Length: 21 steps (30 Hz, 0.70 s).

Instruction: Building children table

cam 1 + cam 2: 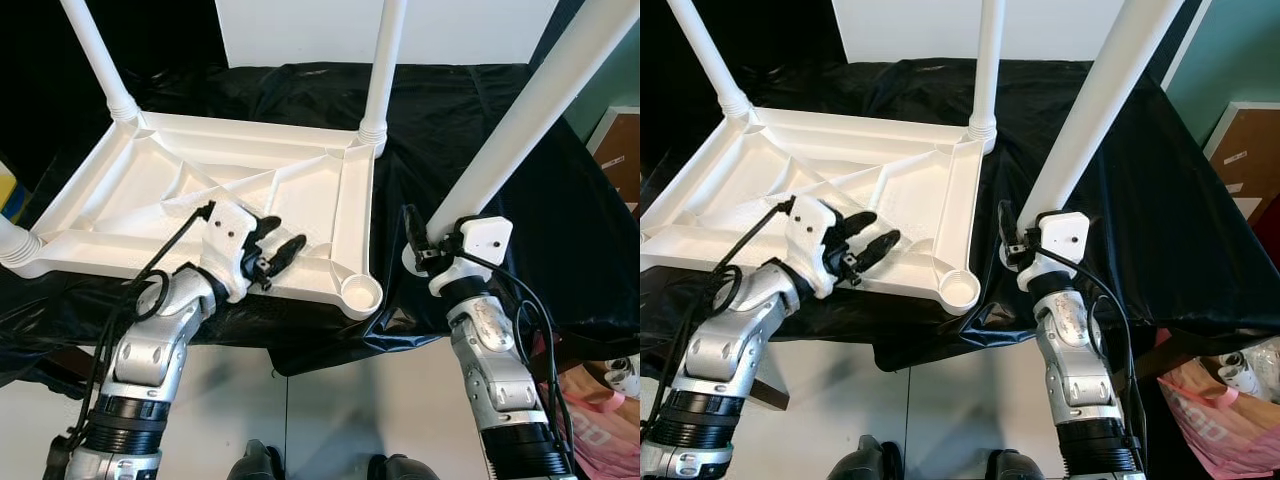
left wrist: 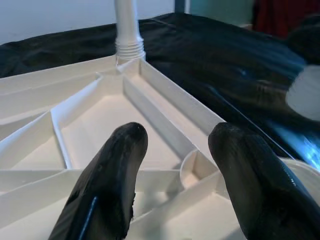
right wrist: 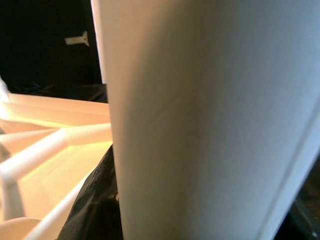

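- A black cloth (image 1: 480, 110) covers the work surface; a white wall panel (image 1: 300, 30) stands behind it and pale floor (image 1: 330, 410) lies in front.
- The left gripper (image 1: 272, 252), fingers apart and empty, hovers over the near edge of the upturned white tabletop (image 1: 190, 190), near its empty corner socket (image 1: 361, 291).
- The right gripper (image 1: 420, 248) is clamped on the loose white leg (image 1: 530, 115), held tilted just beside that socket.
- Three legs already stand in the tabletop's other corners.
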{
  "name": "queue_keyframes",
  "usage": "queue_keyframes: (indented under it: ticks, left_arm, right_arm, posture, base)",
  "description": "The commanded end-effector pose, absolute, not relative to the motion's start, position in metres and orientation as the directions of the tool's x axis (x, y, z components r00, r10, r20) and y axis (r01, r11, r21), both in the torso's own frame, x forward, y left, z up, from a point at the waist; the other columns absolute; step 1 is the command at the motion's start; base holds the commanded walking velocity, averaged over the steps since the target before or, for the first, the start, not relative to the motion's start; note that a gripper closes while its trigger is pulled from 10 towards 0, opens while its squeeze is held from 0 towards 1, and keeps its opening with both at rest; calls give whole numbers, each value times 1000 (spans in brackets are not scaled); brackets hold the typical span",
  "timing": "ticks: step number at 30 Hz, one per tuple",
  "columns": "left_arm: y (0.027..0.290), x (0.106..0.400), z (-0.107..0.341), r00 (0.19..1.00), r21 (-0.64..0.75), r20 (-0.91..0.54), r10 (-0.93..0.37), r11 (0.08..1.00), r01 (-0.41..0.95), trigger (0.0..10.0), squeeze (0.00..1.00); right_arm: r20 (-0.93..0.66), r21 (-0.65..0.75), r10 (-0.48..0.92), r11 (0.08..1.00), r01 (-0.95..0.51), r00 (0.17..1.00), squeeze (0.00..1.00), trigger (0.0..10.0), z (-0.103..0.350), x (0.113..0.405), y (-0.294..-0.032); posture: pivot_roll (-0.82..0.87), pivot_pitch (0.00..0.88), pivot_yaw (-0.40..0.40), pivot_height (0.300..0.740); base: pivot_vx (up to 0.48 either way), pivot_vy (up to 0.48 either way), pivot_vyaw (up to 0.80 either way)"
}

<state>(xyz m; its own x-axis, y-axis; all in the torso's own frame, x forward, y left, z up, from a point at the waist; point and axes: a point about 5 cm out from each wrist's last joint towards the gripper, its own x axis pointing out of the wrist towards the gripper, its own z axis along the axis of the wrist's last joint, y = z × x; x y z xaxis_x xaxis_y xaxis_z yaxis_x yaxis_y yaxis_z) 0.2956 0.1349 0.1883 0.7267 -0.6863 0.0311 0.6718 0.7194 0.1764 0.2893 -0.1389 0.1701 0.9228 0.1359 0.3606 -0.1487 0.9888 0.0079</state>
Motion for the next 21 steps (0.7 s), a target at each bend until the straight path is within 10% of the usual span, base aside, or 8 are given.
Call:
queue_keyframes:
  ticks: [1, 21]
  left_arm:
    - [142, 305, 192, 861, 104, 99, -499, 866, 490, 10000, 0]
    - [139, 317, 187, 907, -71, 124, -403, 908, 413, 10000, 0]
  right_arm:
    - [361, 10, 103, 993, -114, 927, 0, 10000, 170, 291, -146]
    - [320, -53, 30, 999, -14, 947, 0, 10000, 164, 297, -157]
  posture:
    - [46, 106, -9, 740]
    - [23, 97, 1, 740]
  base:
    - [0, 0, 0]
    - [0, 26, 0]
